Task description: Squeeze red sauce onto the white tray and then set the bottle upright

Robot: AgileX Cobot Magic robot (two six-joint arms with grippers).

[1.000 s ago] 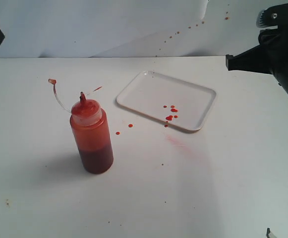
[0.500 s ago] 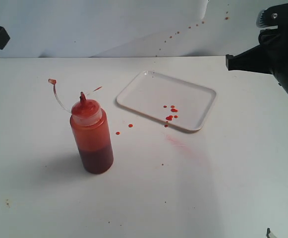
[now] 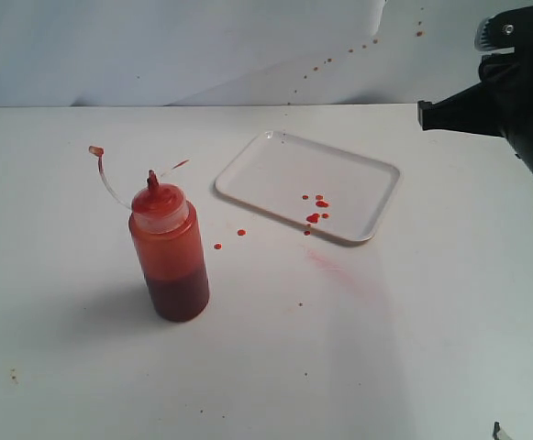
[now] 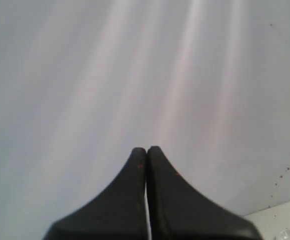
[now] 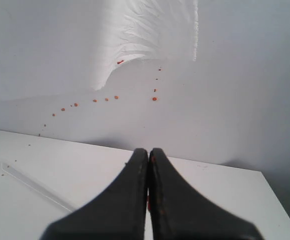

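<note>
Two grippers are both closed and hold nothing. The left gripper [image 4: 146, 149] has its black jaws pressed tip to tip in front of a plain pale backdrop. The right gripper [image 5: 148, 150] is pinched shut the same way, above the far edge of the white tabletop [image 3: 413, 348]. In the exterior view the black right arm [image 3: 523, 110] hangs at about 2 o'clock from the scene's middle, well apart from everything on the tabletop.

The translucent orange-red plastic squeeze bottle [image 3: 170, 257] stands upright on the tabletop, at about 8 o'clock from the flat rectangular white plastic tray [image 3: 275, 165] and clear of it. Its long axis is vertical and its pointed red nozzle [image 3: 153, 181] aims up toward 12 o'clock. The small tethered cap [image 3: 96, 150] arcs off toward 10 o'clock, uncapped. Dark sauce fills the bottle's lower part.

The tray's long side runs from 10 o'clock to 4 o'clock. Bright red sauce drops [image 3: 314, 217] sit near its near rim. Two stray red drops [image 3: 241, 232] lie on the tabletop between bottle and tray, and a faint pink smear [image 3: 335, 266] lies at 6 o'clock from the tray. Red specks [image 5: 116, 97] dot the backdrop.
</note>
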